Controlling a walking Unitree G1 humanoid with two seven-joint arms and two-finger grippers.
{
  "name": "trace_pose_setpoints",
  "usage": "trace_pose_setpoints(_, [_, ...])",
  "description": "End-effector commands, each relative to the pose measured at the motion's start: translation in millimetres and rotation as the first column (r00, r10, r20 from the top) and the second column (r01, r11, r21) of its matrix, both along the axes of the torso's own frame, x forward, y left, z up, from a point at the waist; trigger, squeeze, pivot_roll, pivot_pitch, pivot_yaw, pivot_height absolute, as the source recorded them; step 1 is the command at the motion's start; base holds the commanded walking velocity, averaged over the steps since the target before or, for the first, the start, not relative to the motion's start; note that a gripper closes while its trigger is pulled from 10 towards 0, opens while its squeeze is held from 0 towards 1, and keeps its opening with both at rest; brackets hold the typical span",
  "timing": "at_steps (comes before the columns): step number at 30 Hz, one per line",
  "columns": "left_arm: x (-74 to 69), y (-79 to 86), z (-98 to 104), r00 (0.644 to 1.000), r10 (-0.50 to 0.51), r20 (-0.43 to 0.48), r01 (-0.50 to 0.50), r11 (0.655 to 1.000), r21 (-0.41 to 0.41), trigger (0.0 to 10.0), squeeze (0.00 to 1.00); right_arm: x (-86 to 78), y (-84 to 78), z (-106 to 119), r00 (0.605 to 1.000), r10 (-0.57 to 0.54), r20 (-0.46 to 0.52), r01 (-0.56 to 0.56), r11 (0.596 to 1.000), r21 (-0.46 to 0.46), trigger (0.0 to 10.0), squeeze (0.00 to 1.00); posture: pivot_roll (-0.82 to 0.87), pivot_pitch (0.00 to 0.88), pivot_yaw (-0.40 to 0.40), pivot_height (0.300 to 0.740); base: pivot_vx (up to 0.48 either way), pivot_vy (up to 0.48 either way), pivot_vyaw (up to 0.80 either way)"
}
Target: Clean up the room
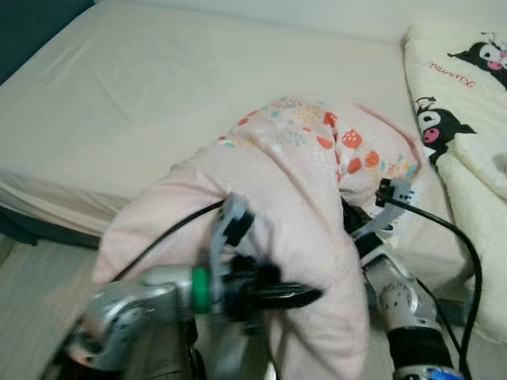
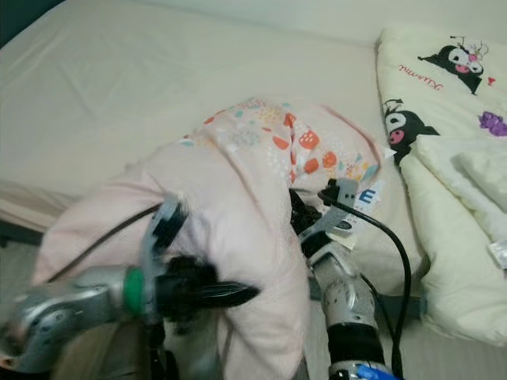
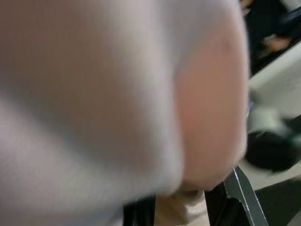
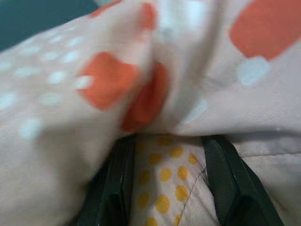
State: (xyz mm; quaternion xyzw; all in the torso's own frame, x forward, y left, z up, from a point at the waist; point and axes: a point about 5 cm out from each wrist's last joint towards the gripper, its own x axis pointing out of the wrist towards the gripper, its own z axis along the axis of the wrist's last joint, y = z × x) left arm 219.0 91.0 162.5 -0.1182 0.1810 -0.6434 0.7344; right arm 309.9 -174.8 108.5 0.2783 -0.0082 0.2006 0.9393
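Gripper fingers of the right gripper [image 4: 164, 188] are pinched on a fold of the pink patterned blanket [image 1: 301, 182], bunched over both arms at the bed's [image 1: 119, 103] near edge, while the left gripper [image 1: 277, 294], apparently pressed together, risks snagging the loose drape.

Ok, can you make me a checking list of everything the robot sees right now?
Surface: bed with a plain cream sheet.
Job's things: pink blanket with a strawberry print, bunched up between both arms.
Clutter: cream cartoon-print bedding heaped on the robot's right.
Grippers: left gripper pushed against the blanket's pink side; right gripper has a fold of blanket between its fingers.
Cables: black cable looping by the right arm; another along the left arm.
Surroundings: dark teal wall beyond the bed's left edge.
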Motion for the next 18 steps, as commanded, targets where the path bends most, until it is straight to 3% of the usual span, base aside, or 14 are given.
trace_pose_setpoints(1, [-2.6, 10.0, -15, 1.0, -0.017, 0.016, 0.016, 0.996, 0.086, 10.0, 0.0, -5.0, -3.0, -4, 1.0, -0.018, -0.009, 0.018, 1.0, -0.006, 10.0, 0.0, 0.01, 0.152, 0.026, 0.618, 0.0, 0.0, 0.0])
trace_pose_setpoints(3, [-1.3, 34.9, -33, 1.0, 0.0, 0.016, -0.003, 0.974, 0.227, 10.0, 0.0, -9.9, -7.1, -7, 0.999, -0.035, -0.017, 0.035, 0.999, -0.016, 10.0, 0.0, 0.01, 0.151, 0.03, 0.618, 0.0, 0.0, 0.0])
trace_pose_setpoints(4, [-1.3, 34.9, -33, 1.0, 0.0, 0.016, -0.003, 0.974, 0.227, 10.0, 0.0, -9.9, -7.1, -7, 0.999, -0.035, -0.017, 0.035, 0.999, -0.016, 10.0, 0.0, 0.01, 0.151, 0.03, 0.618, 0.0, 0.0, 0.0])
trace_pose_setpoints(7, [7.3, 64.4, -53, 0.996, 0.073, 0.046, -0.085, 0.914, 0.397, 10.0, 0.0, -15.6, -14.8, -10, 0.997, -0.069, -0.029, 0.068, 0.997, -0.024, 10.0, 0.0, 0.01, 0.151, 0.032, 0.618, 0.0, 0.0, 0.0])
trace_pose_setpoints(13, [15.1, 88.1, -57, 0.99, 0.116, 0.082, -0.141, 0.863, 0.485, 10.0, 0.0, -20.8, -21.9, -13, 0.995, -0.091, -0.037, 0.09, 0.995, -0.033, 10.0, 0.0, 0.02, 0.151, 0.035, 0.618, 0.0, 0.0, 0.0])
trace_pose_setpoints(16, [23.2, 120.9, -64, 0.981, 0.148, 0.128, -0.195, 0.754, 0.627, 10.0, 0.0, -26.5, -26.9, -15, 0.995, -0.094, -0.044, 0.092, 0.995, -0.043, 10.0, 0.0, 0.02, 0.149, 0.038, 0.618, 0.0, 0.0, 0.0])
trace_pose_setpoints(17, [23.2, 120.9, -64, 0.981, 0.148, 0.128, -0.195, 0.754, 0.627, 10.0, 0.0, -26.5, -26.9, -15, 0.995, -0.094, -0.044, 0.092, 0.995, -0.043, 10.0, 0.0, 0.02, 0.149, 0.038, 0.618, 0.0, 0.0, 0.0])
trace_pose_setpoints(18, [24.6, 127.0, -66, 0.98, 0.146, 0.137, -0.2, 0.726, 0.658, 10.0, 0.0, -27.2, -27.2, -16, 0.995, -0.09, -0.044, 0.088, 0.995, -0.047, 10.0, 0.0, 0.02, 0.149, 0.038, 0.618, 0.0, 0.0, 0.0])
